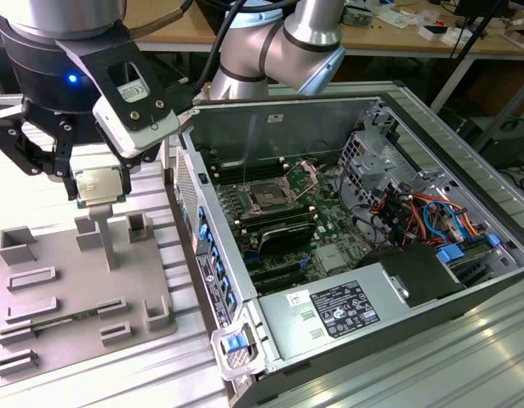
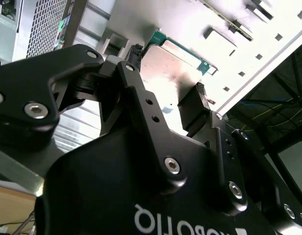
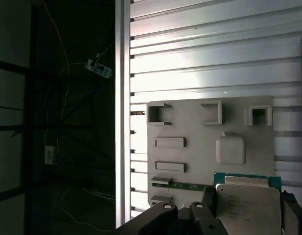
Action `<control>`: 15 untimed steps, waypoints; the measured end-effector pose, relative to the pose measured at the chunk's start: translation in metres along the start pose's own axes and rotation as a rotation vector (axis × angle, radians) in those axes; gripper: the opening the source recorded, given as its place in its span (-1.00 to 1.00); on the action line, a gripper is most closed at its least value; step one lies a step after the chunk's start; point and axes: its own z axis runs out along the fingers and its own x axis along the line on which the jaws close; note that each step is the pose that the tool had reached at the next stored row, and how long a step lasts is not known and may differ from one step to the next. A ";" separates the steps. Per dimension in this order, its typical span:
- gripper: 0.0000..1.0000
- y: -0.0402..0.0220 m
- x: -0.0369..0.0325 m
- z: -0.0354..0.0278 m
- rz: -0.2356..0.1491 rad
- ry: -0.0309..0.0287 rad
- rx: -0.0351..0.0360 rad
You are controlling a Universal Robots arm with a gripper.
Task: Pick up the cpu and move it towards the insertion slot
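Observation:
My gripper (image 1: 99, 189) is shut on the cpu (image 1: 99, 184), a flat square chip with a pale silvery top and a green rim. It hangs above the grey tray (image 1: 66, 289) at the exterior view's left. In the second wrist view the cpu (image 2: 171, 68) sits between the black fingers (image 2: 196, 108). The first wrist view has the cpu (image 3: 246, 205) over the tray (image 3: 190, 161). The insertion slot (image 1: 273, 195), with a dark centre and a raised metal frame, lies on the motherboard inside the open computer case, to the exterior view's right of the gripper.
The case's metal side wall (image 1: 187, 183) stands between the gripper and the motherboard. Raised blocks (image 1: 139, 228) stick up from the tray. Drive cages and coloured cables (image 1: 415, 212) fill the case's right side. Ribbed aluminium table (image 3: 200, 58) surrounds the tray.

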 end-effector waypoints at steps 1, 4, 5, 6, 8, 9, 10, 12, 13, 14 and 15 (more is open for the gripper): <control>0.09 0.0000 -0.0001 -0.0014 0.000 -0.0002 -0.0001; 0.09 0.0000 -0.0010 -0.0035 0.000 -0.0003 0.0000; 0.09 0.0000 -0.0019 -0.0036 0.000 -0.0001 0.0002; 0.09 0.0000 -0.0032 -0.0036 0.000 -0.0001 0.0002; 0.09 0.0000 -0.0085 -0.0037 0.000 0.0001 0.0004; 0.09 -0.0001 -0.0107 -0.0037 0.000 0.0001 0.0005; 0.09 -0.0001 -0.0134 -0.0037 0.000 0.0003 0.0007; 0.09 -0.0001 -0.0190 -0.0038 0.000 0.0005 0.0010; 0.09 -0.0001 -0.0210 -0.0038 0.000 0.0005 0.0012; 0.09 -0.0001 -0.0228 -0.0039 0.000 0.0005 0.0013; 0.09 -0.0001 -0.0240 -0.0039 0.000 0.0005 0.0013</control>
